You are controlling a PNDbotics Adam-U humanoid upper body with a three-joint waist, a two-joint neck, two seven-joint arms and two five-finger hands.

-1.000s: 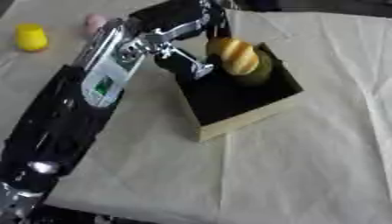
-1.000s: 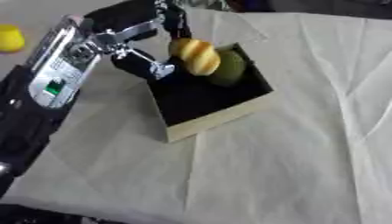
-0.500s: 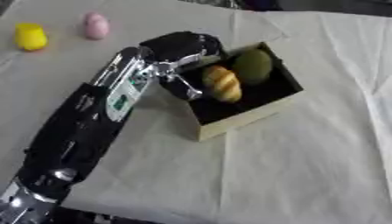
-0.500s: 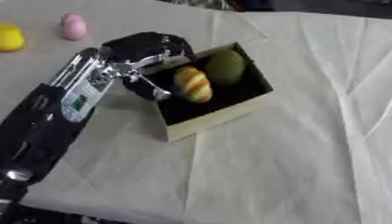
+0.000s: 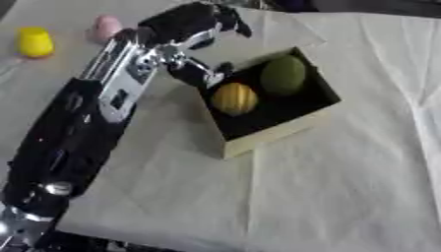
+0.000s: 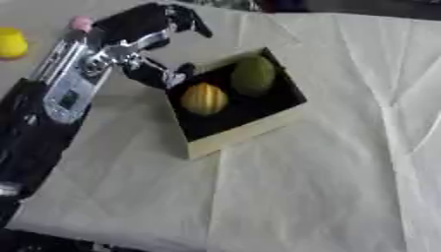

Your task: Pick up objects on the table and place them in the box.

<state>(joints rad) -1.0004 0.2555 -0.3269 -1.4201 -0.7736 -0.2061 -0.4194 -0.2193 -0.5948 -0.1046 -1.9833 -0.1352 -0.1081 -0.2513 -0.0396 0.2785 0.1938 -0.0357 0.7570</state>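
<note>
A black-lined box [image 5: 284,129] sits on the cloth-covered table [image 5: 344,187], holding a yellow-orange object [image 5: 234,98] and a green one [image 5: 282,75]. The robot's left hand [image 5: 191,29] hovers just beside the box's far-left corner, fingers relaxed, holding nothing. A yellow item [image 5: 35,42] and a pink item [image 5: 107,26] lie farther left.

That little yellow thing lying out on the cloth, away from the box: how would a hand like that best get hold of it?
Probably from straight above, fingers and thumb closing on opposite sides of its rounded middle. The yellow object looks small, squat and rounded, with bare tablecloth around it, so nothing blocks a downward reach. The left hand is nearest, open by the box. Finer details of its shape I cannot make out.
</note>
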